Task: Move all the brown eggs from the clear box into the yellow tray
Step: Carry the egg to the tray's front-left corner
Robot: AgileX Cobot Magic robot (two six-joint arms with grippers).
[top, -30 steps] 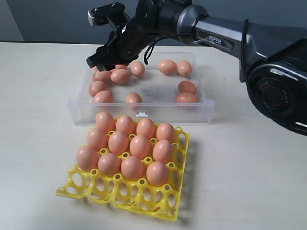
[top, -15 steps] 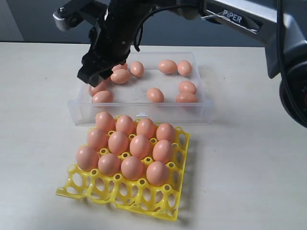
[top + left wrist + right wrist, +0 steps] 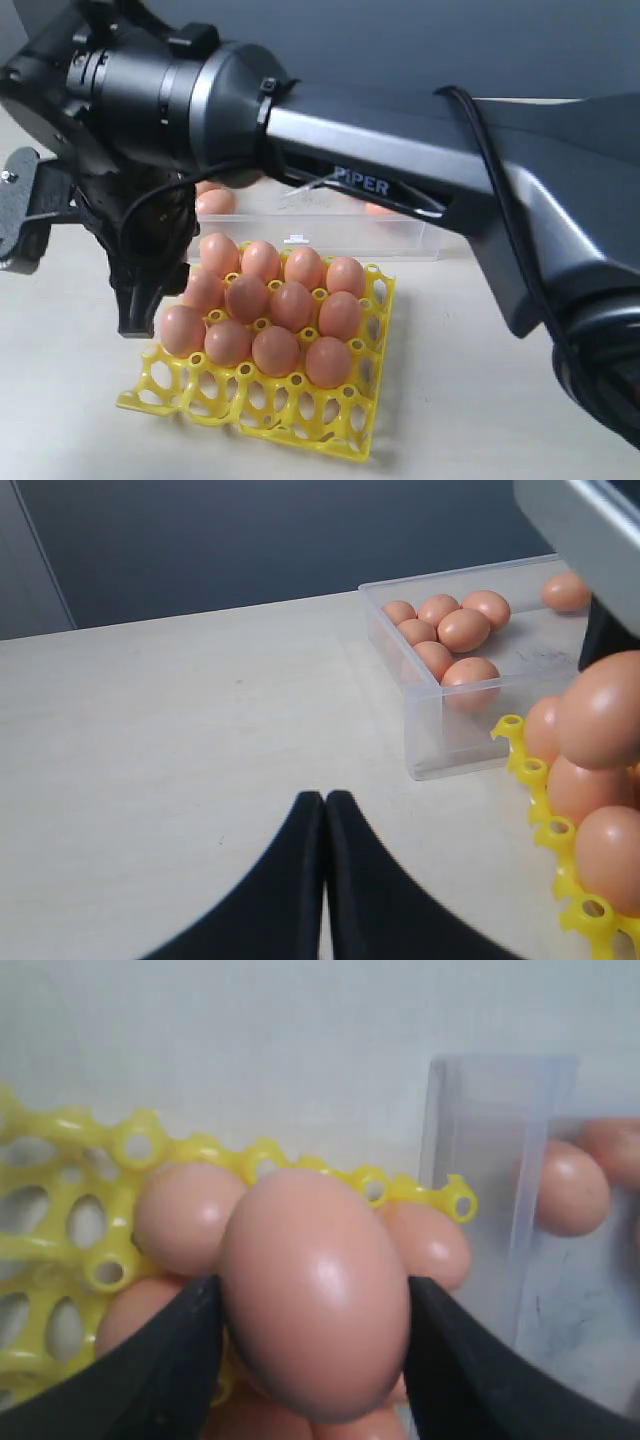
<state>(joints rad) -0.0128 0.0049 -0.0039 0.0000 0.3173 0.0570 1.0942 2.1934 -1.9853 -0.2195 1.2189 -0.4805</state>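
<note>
The right hand grips one brown egg above seated eggs at the edge of the yellow tray. Released here, it could crack against them or roll off. The left hand is closed.

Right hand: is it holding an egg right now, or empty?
Holding one. In the right wrist view the right hand clamps a brown egg between its two fingers, yellow tray behind.

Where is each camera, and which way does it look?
Exterior view: off the arms, facing yellow tray and clear box; right arm fills it.
Left wrist view: on left arm, facing the clear box; shut left gripper shows.
Right wrist view: on right arm, facing the yellow tray; right gripper holds a brown egg.
All three share tray and box.
</note>
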